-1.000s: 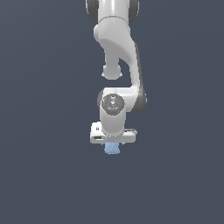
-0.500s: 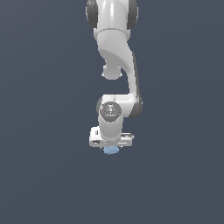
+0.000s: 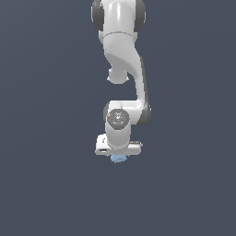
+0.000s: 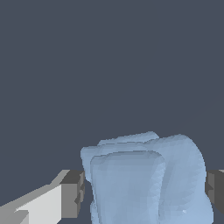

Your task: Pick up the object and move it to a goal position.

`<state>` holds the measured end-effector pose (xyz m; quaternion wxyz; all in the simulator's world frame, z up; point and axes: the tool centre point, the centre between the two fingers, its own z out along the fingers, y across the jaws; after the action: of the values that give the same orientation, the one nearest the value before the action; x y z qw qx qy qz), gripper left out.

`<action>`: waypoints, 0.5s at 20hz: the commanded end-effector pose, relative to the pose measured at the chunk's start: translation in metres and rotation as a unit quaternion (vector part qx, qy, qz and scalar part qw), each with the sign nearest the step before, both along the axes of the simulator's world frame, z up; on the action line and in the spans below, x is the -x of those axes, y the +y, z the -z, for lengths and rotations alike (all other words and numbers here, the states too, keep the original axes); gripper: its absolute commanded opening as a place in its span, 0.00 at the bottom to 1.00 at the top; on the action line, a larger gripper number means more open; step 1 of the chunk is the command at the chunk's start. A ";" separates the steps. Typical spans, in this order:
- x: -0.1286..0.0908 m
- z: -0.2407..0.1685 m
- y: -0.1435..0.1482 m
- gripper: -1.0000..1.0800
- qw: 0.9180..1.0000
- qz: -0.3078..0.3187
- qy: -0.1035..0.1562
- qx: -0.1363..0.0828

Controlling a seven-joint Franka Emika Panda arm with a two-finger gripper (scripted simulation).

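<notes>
The object is a small light-blue lumpy cube; only its lower part shows under the white hand in the exterior view. My gripper points straight down over it, open around the object. In the wrist view the object lies in the space between the two dark finger pads, with a gap between it and the left pad. The arm's white links rise above the hand to the exterior view's upper edge.
A plain dark grey-blue surface lies all around the arm. No other objects or containers show in either view.
The hand has moved slightly downward over the object in the exterior view, and the arm above it has extended a little. The gripper's opening has stayed the same.
</notes>
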<state>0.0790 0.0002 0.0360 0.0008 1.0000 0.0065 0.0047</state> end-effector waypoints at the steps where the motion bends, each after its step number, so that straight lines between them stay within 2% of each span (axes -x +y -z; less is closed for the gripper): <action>1: 0.003 0.006 0.003 0.00 1.000 -0.001 0.005 -0.001; 10: -0.001 -0.014 0.000 0.00 1.000 0.000 0.000 0.000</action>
<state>0.0795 -0.0003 0.0444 0.0011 1.0000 0.0060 0.0041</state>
